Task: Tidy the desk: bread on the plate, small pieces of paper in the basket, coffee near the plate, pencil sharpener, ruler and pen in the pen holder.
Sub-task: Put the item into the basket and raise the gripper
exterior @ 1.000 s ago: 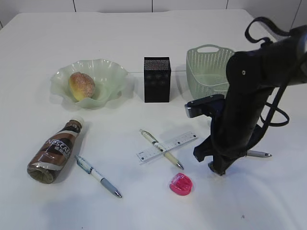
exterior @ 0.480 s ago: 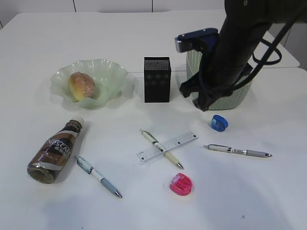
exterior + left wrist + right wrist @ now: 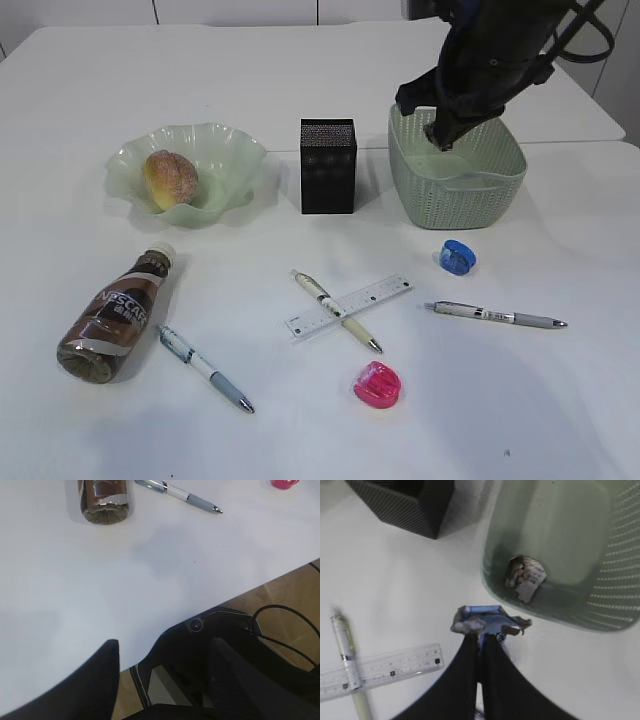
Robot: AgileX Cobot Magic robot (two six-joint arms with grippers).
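**Crumpled paper wad carried at the green basket**

The right end effector (image 3: 481,639) has its two black fingers pressed together on a small crumpled paper wad (image 3: 487,621), grey, brown and white with a blue printed patch. In the right wrist view the wad hangs just outside the near rim of the basket (image 3: 455,180), a sage-green rectangular tub with woven-look sides. A second paper wad (image 3: 524,577) already lies on the basket floor, against its near wall.

Relative to the basket: the black mesh pen holder (image 3: 328,166) stands just to its left, upright. Farther left, the pale green ruffled plate (image 3: 215,165) carries the golden-brown bread (image 3: 171,179). In front of the basket lie a blue pencil sharpener (image 3: 458,256), a grey pen (image 3: 495,316), the clear ruler (image 3: 348,306) crossed by a cream pen (image 3: 335,311), and a pink pencil sharpener (image 3: 378,384). The coffee bottle (image 3: 117,315) lies on its side on the white surface (image 3: 300,70), far left.

The left end effector (image 3: 165,675) hangs over the surface edge, fingers apart and empty.
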